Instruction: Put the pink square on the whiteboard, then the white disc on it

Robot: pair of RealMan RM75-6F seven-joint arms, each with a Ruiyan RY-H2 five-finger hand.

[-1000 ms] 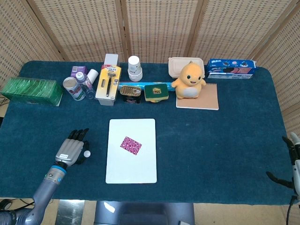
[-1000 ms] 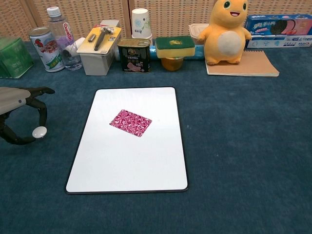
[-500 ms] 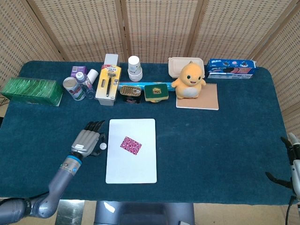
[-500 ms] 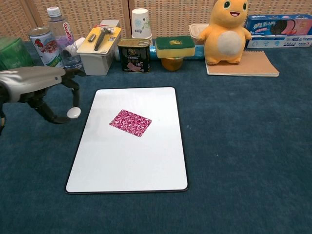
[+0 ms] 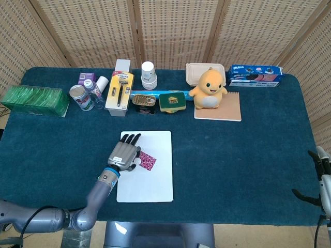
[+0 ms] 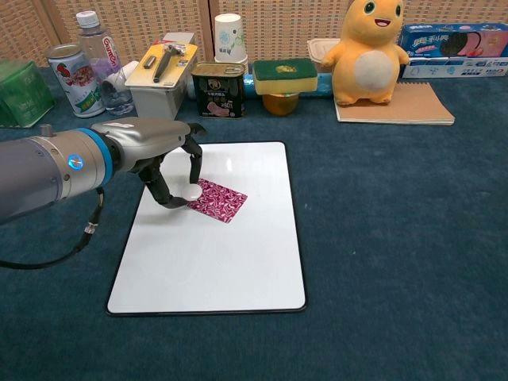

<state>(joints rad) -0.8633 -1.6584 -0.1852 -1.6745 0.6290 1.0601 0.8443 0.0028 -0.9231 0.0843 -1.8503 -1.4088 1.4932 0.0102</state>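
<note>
The pink square (image 6: pixel 218 200) (image 5: pixel 147 161) lies flat on the whiteboard (image 6: pixel 214 254) (image 5: pixel 152 183), in its upper half. My left hand (image 6: pixel 163 151) (image 5: pixel 124 154) hovers over the board's left side and pinches the white disc (image 6: pixel 193 191) (image 5: pixel 133 166) between thumb and a finger. The disc hangs at the square's left corner; whether it touches the square I cannot tell. My right hand (image 5: pixel 321 178) shows only at the right edge of the head view, raised above the table's height at its right side, holding nothing, its fingers apart.
Along the back stand a green box (image 5: pixel 35 100), a can (image 6: pixel 71 79), a bottle (image 6: pixel 99 59), a razor pack (image 6: pixel 163 67), a paper cup (image 6: pixel 228 37), a tin (image 6: pixel 218 90), a sponge on a jar (image 6: pixel 283 83), a yellow plush toy (image 6: pixel 369 51) on a notebook (image 6: pixel 413 107), and a biscuit box (image 6: pixel 452 49).
My left hand has carried the white disc rightward from the cloth left of the board to the pink square's left corner. The right hand has stayed put.
</note>
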